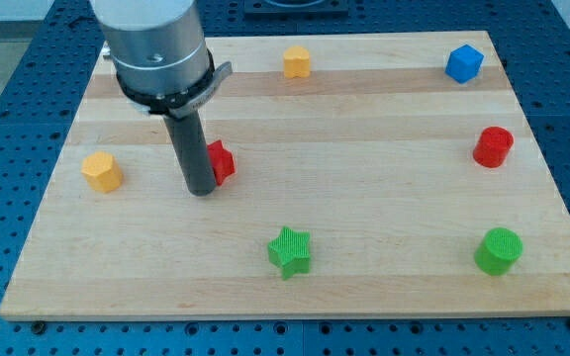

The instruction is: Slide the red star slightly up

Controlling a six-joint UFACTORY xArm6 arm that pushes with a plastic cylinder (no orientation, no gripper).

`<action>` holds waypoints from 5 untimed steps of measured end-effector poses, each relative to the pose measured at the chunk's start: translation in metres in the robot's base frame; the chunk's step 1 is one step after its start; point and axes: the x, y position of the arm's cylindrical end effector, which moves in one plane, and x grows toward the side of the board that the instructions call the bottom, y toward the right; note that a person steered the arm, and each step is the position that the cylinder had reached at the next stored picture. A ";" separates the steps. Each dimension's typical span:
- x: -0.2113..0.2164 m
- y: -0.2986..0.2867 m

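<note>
The red star (222, 161) lies on the wooden board (364, 129) at the view's left of centre, partly hidden behind the dark rod. My tip (201, 191) rests on the board just at the star's lower left, touching or almost touching it. The rod rises from there to a grey cylinder body at the view's top left.
A yellow block (101, 171) sits at the view's left. An orange-yellow block (297, 61) and a blue cube (464, 63) are at the top. A red cylinder (493, 146) and green cylinder (499, 250) are at the right. A green star (290, 251) is at bottom centre.
</note>
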 end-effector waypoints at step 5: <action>-0.032 0.071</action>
